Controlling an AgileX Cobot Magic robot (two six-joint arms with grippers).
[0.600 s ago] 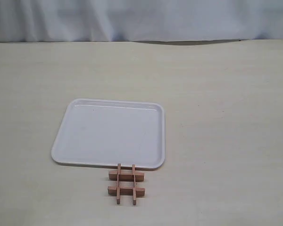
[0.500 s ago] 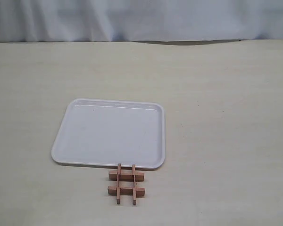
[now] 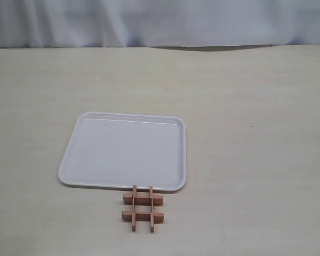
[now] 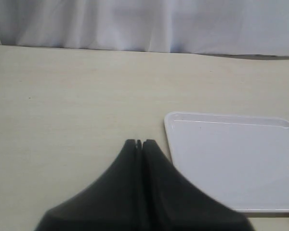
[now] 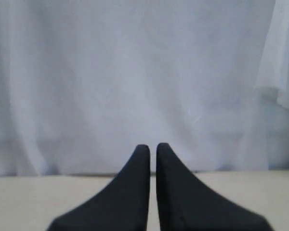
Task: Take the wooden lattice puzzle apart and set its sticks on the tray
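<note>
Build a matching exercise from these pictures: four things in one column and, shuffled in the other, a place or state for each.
1. wooden lattice puzzle
2. tray
3. left gripper
4. right gripper

A. white, nothing on it
B. points at the curtain
C. assembled, on the table at the tray's near edge
D. shut, above the table, the tray in its camera's view

Pairs: 1-C, 2-A, 3-D, 4-B
</note>
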